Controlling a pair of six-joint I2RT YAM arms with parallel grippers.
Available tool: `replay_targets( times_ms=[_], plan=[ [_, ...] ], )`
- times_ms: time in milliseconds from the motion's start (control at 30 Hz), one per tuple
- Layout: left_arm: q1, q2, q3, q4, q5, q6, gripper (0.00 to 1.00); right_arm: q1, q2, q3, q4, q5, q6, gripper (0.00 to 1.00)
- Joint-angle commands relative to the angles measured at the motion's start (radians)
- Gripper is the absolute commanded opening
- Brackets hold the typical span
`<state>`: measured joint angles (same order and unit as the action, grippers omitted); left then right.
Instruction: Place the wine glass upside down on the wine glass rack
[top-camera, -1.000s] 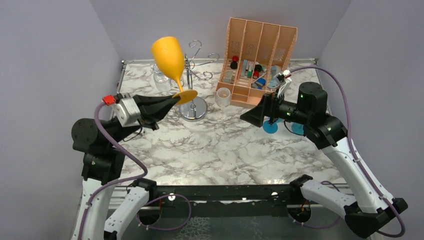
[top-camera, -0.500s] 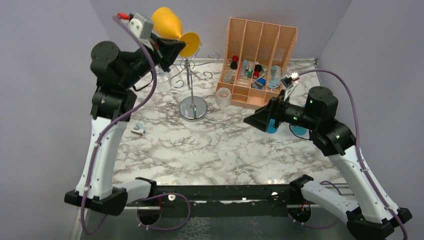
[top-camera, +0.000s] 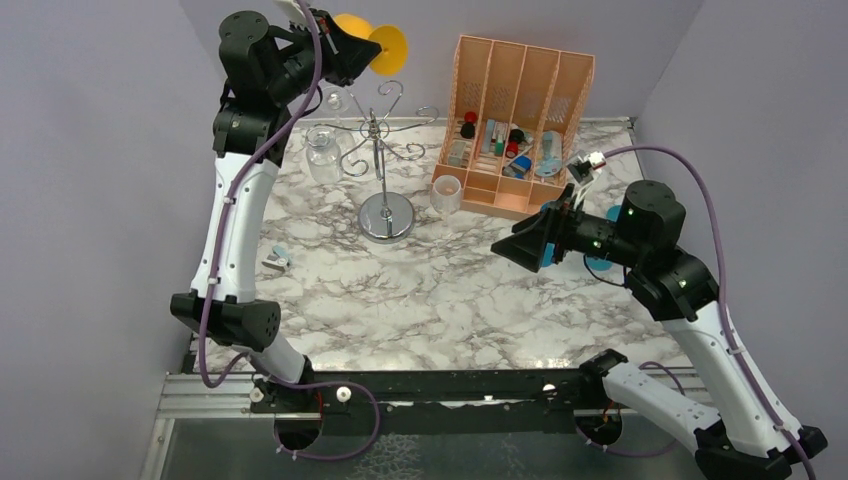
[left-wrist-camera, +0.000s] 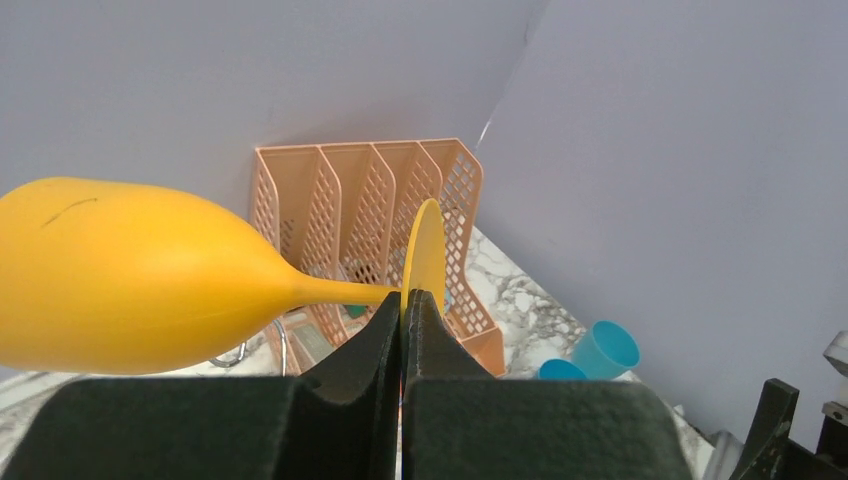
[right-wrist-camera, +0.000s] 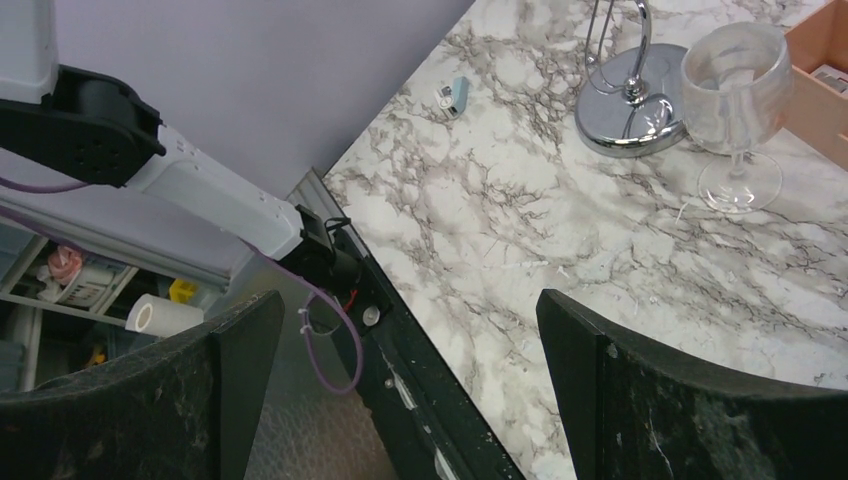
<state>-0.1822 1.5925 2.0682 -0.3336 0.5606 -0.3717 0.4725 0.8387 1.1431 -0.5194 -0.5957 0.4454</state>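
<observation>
1. Marble-veined tabletop (top-camera: 440, 300), boxed in by lilac walls, carries everything, with both my arms bolted at its near edge.
2. At the far left a small blue and grey object (top-camera: 277, 259) lies flat on the marble; it is too small to make out.
3. My left pincer (top-camera: 358, 52) is raised high by the back wall, its jaws together and clamped on the rim of the foot of the yellow wine glass (left-wrist-camera: 140, 285).
4. That glass hangs in the air on its side: stem roughly level, foot disc on edge, bowl swung away from the rack.
5. Below it the wine glass rack (top-camera: 381, 150) stands on its shiny round base. The glass is clear of its curled arms, not touching them.
6. A clear jar (top-camera: 322, 155) sits just left of the rack's pole.
7. Just right of the rack's base stands a frosted glass (top-camera: 446, 192), upright, in front of the orange slotted organiser (top-camera: 515, 110), whose compartments hold small items.
8. My right pincer (top-camera: 512, 243) hovers over the marble with its jaws spread wide, gripping nothing.
9. Blue cups (top-camera: 598, 263) sit behind it near the right edge.
</observation>
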Motion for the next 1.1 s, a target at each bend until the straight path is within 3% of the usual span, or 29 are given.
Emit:
replay_targets(
  times_ms=[0, 167, 533, 1067],
  plan=[
    [0.053, 0.05, 0.02, 0.115, 0.111, -0.175, 0.0, 0.005, -0.026, -0.017, 0.011, -0.02, -0.015, 1.0],
    [0.1, 0.09, -0.013, 0.217, 0.137, -0.307, 0.0, 0.004, -0.033, -0.026, 0.015, -0.021, -0.01, 1.0],
    [0.128, 0.19, -0.061, 0.383, 0.179, -0.446, 0.0, 0.005, -0.031, -0.028, 0.018, -0.019, -0.001, 1.0],
    [0.154, 0.22, -0.153, 0.398, 0.161, -0.453, 0.0, 0.004, -0.028, -0.029, 0.023, -0.019, 0.009, 1.0]
  ],
)
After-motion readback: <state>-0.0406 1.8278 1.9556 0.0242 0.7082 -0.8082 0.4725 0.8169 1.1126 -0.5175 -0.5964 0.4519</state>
